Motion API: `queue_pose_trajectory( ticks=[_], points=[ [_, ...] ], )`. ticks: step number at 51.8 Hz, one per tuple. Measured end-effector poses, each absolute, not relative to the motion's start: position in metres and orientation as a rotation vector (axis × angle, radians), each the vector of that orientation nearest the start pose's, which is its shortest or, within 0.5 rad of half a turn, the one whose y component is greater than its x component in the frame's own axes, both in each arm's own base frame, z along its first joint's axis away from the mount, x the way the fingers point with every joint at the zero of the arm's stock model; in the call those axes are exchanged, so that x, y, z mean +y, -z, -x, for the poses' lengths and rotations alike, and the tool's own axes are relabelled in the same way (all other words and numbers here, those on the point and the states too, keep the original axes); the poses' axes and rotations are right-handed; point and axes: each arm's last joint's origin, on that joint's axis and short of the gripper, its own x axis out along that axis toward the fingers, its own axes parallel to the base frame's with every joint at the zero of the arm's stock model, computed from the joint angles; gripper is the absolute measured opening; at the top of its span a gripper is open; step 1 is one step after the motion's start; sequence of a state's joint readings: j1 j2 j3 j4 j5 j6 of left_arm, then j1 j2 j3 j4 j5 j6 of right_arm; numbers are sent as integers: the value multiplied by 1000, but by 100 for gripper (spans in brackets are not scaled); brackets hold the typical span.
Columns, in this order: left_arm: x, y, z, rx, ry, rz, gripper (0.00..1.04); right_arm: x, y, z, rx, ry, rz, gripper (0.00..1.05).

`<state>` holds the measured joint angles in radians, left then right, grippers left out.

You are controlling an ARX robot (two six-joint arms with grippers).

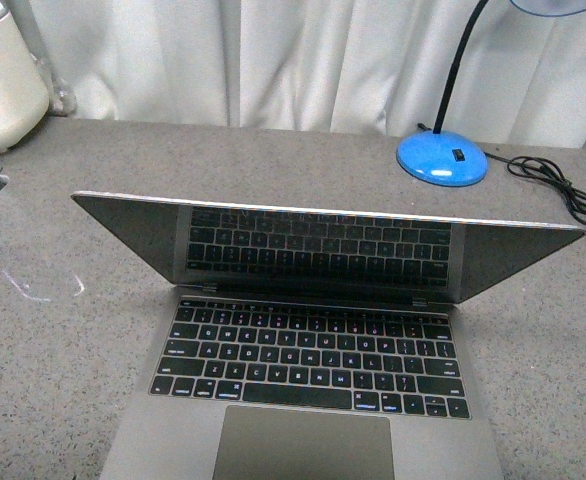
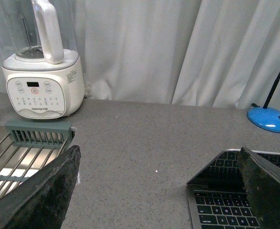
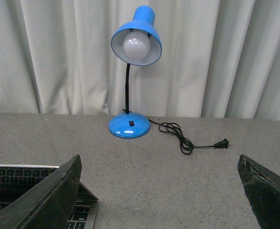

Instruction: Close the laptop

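The grey-silver laptop (image 1: 313,370) lies on the grey counter, near the front edge in the front view. Its lid (image 1: 323,245) is tilted well forward over the black keys, half shut, and the dark screen mirrors the keyboard. Neither arm shows in the front view. My left gripper (image 2: 161,191) is open and empty, with the laptop's left corner (image 2: 216,191) by one finger. My right gripper (image 3: 159,191) is open and empty, with the laptop's right corner (image 3: 85,198) beside one finger.
A blue desk lamp (image 1: 441,158) stands at the back right, its black cord (image 1: 558,185) trailing on the counter. A white blender (image 2: 42,81) stands at the back left beside a sink rack (image 2: 16,157). White curtains hang behind.
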<state>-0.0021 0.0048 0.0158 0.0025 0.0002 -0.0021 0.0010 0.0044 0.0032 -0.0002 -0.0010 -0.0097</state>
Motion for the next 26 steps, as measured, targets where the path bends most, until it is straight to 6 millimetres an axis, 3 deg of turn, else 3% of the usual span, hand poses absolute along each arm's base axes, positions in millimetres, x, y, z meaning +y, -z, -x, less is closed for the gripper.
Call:
queue_pose_trajectory(
  ticks=[26],
  points=[
    [0,-169,-97,-13,2,2,98,0,-164,-98,1,-2,10,96]
  ],
)
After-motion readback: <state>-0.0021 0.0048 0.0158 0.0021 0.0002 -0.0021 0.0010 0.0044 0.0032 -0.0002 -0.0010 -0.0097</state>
